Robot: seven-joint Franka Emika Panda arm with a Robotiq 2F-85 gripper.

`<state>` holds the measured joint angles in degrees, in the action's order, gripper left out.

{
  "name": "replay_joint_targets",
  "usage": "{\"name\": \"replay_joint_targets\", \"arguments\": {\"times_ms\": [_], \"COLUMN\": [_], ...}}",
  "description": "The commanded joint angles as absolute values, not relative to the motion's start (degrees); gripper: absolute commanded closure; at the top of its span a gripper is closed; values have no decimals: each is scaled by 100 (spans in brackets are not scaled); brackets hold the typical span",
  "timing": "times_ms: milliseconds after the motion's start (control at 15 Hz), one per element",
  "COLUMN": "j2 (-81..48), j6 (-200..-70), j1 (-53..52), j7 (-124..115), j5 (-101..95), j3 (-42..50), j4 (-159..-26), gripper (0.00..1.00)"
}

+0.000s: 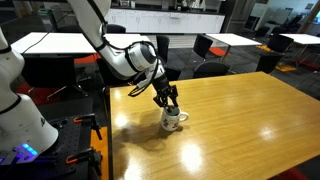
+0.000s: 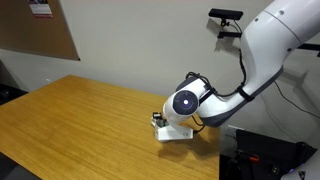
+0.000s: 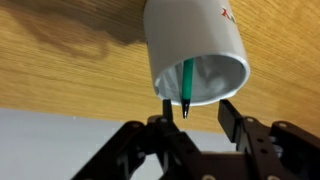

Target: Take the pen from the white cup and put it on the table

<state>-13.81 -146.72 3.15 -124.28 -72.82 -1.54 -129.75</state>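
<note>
Gripper (image 3: pixel 197 110) aimed down at a slant over white cup (image 3: pixel 195 40) on table (image 3: pixel 60 65), jaws apart either side of pen (image 3: pixel 186 85) tip, not pinching; pen stands in cup; arm (image 1: pixel 122 54) bent fwd, wrist tilted.

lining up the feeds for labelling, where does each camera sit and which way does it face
In an exterior view, the camera stands beside the robot's base, facing across the table to the white cup; the arm and gripper show.
In an exterior view, the camera looks over the table top toward the arm, which hides most of the white cup.
Wrist view: on the wrist, looking past the open fingers into the white cup at the pen.
Shared: both exterior views show arm, white cup and table.
</note>
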Motion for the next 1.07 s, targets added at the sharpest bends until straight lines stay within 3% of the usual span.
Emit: {"name": "replay_joint_targets", "arguments": {"times_ms": [0,467,1000], "j2": [-1479,-1684,-1756], "j6": [-14693,-14808,-14856], "j1": [194,202,208], "j7": [-12531,-12475,-12343], "j5": [-7226,-7226,-6986], "j3": [-17,-12,-18], "j4": [-12873,-12788,-12697], "gripper": [47,44,50]}}
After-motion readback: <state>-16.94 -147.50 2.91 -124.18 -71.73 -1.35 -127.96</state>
